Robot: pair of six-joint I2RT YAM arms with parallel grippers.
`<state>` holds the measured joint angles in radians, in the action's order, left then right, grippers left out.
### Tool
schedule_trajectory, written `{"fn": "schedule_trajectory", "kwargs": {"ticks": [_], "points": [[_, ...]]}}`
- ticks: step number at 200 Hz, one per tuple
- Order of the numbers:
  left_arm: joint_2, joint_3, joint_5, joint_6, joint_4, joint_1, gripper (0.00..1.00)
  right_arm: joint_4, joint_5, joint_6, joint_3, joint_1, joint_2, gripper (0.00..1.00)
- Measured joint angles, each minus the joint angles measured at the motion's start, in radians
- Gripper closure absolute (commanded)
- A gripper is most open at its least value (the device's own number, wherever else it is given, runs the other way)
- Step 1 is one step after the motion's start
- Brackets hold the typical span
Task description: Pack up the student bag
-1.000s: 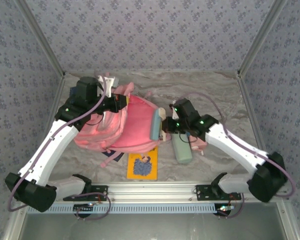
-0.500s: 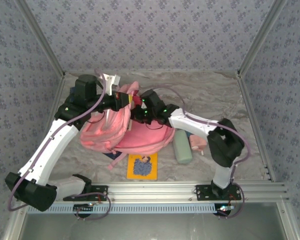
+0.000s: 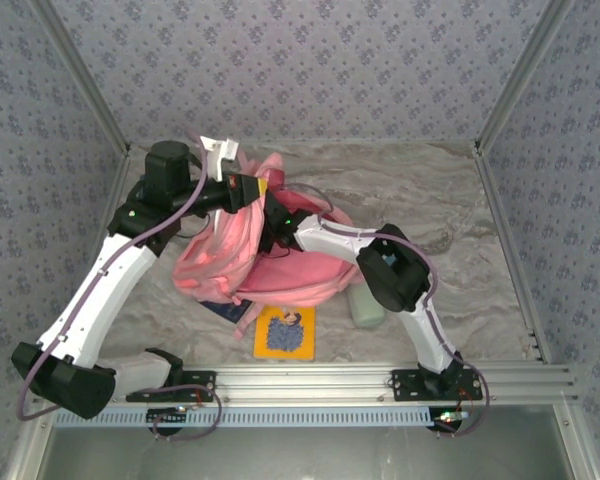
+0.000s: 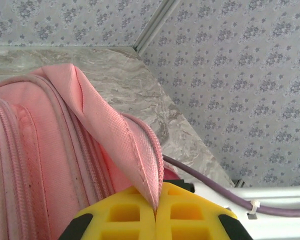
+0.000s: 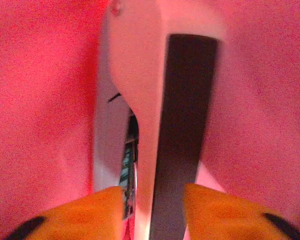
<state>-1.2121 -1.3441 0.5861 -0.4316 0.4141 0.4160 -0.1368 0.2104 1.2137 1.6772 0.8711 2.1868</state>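
The student bag [image 3: 290, 275], a large pink backpack, lies at the table's middle left with its mouth pulled up. My left gripper [image 3: 248, 188] is shut on the upper rim of that opening. In the left wrist view the pink edging [image 4: 140, 150] runs down into the closed yellow fingers of the left gripper [image 4: 155, 202]. My right arm reaches into the bag from the right. Inside it, the right gripper [image 5: 154, 200] has its fingers spread, and a pale case with a dark band [image 5: 150, 100] stands loosely between them against the pink lining [image 5: 40, 100].
A yellow book [image 3: 285, 332] lies in front of the bag. A pale green case [image 3: 366, 306] sits to its right, beside the right arm's elbow. A dark blue flat item [image 3: 225, 310] pokes out under the bag's near edge. Patterned walls close in the table.
The right arm swung left from beside the bag and carried the case into the opening. Its fingers have spread apart. The left gripper raised the bag's rim slightly.
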Motion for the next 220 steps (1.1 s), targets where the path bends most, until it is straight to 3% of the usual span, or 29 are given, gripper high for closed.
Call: {"fn": "schedule_trajectory", "kwargs": {"ticks": [20,58,95,139,182,220], "points": [[-0.006,0.0,0.005,0.0,-0.006,-0.011,1.0,0.0,0.008,-0.034,0.003,0.014,-0.001,0.39],[-0.009,-0.001,0.002,0.0,-0.01,-0.026,1.0,-0.006,-0.006,-0.135,-0.064,0.021,-0.08,0.36],[-0.007,-0.001,-0.046,-0.015,-0.01,-0.031,1.0,-0.008,-0.034,-0.254,-0.215,0.004,-0.318,0.35],[0.065,0.064,-0.187,-0.096,-0.019,-0.031,1.0,-0.048,-0.109,-0.394,-0.403,-0.016,-0.624,0.35],[0.091,0.14,-0.262,-0.175,-0.027,-0.032,1.0,-0.299,-0.286,-0.431,-0.575,-0.081,-0.878,0.35],[0.11,0.214,-0.289,-0.202,-0.053,-0.015,1.0,-0.667,-0.478,-0.205,-0.608,-0.254,-1.023,0.34]]}}
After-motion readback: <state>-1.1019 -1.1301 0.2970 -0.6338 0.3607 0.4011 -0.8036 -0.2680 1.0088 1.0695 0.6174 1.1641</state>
